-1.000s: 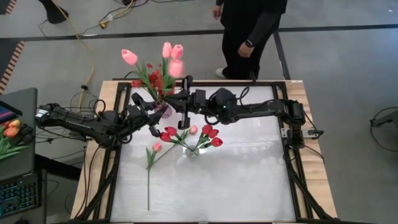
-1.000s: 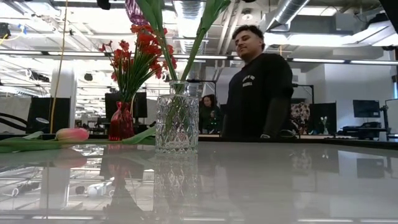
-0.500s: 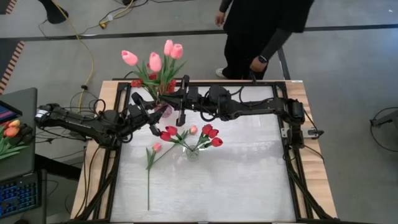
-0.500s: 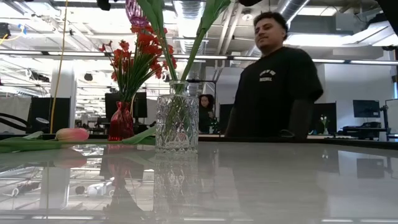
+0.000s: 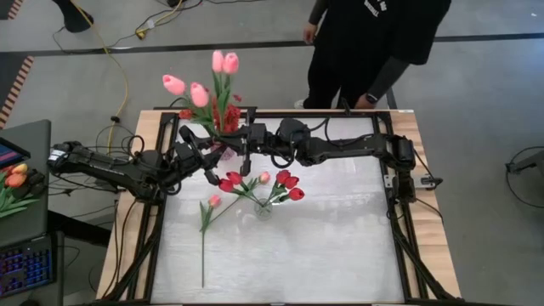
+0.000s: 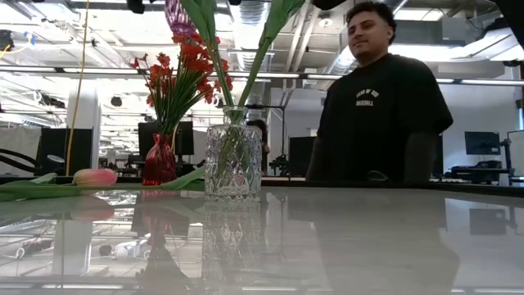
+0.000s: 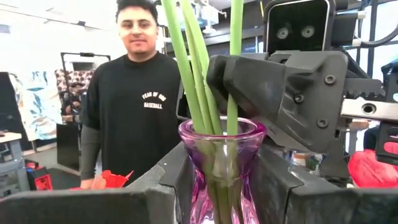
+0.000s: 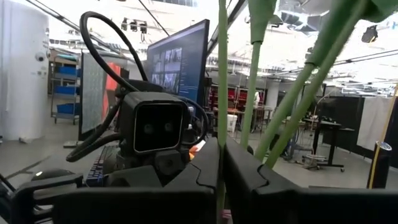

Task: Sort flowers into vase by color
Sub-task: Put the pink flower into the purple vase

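Note:
My left gripper [image 5: 215, 155] [image 7: 221, 186] is shut on a purple glass vase [image 7: 221, 155] [image 5: 226, 151], held up over the table's far left part. Pink tulips [image 5: 198, 92] on long green stems stand in that vase. My right gripper [image 5: 246, 146] [image 8: 221, 167], just right of the vase, is shut on one thin green stem [image 8: 221, 74]. A clear vase [image 6: 233, 164] holding red tulips [image 5: 289, 183] stands mid-table. A red vase [image 6: 160, 160] with red sprays [image 6: 176, 74] stands behind it. One pink tulip [image 5: 214, 201] lies flat on the table. My left gripper grips the purple vase by its body below the flared rim [image 7: 221, 127], one finger [image 7: 165, 180] on each side, coming level from the table's left. The vase is upright and lifted clear of the table. My right gripper pinches a single flower stem [image 8: 221, 134] between its shut fingers, lying across it, just above the vase mouth. The stem stands upright; its lower part [image 7: 231, 134] reaches down into the purple vase.
A person in a black shirt [image 5: 365, 42] stands at the table's far edge. The lying tulip's stem [image 5: 203, 251] runs toward the near edge on the left. The table's near and right parts [image 5: 340, 246] are bare white. A side table with a keyboard [image 5: 21, 263] is left.
My right gripper has moved toward the table's left, closer to the purple vase, carrying its pink tulip leftward into the bunch. The other pink blooms have swung slightly left. The person behind the table has stepped to the right.

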Controlling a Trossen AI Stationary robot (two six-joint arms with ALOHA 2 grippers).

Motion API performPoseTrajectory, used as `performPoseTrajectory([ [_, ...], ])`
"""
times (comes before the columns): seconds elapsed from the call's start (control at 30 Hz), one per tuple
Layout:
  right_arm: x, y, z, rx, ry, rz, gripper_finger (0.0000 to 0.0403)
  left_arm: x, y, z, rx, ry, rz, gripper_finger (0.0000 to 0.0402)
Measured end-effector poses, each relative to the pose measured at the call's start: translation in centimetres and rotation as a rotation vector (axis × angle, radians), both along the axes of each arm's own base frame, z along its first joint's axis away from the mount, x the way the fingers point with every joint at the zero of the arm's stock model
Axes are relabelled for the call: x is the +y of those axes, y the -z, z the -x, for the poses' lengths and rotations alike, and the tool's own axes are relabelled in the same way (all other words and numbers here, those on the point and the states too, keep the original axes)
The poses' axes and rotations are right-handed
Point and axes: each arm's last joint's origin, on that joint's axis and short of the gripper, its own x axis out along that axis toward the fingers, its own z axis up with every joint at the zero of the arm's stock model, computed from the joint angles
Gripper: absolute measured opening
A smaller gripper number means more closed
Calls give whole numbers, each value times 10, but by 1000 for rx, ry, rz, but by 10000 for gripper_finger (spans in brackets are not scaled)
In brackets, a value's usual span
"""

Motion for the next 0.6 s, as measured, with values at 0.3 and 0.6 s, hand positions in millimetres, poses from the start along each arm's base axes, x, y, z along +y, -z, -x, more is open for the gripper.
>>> performPoseTrajectory([
  [0.3,2,4,-1,64,7,24,127,1,0,1,12,-27,-4,105],
  [0.6,2,-7,9,106,37,28,277,3,-9,15,-22,-38,-2,105],
])
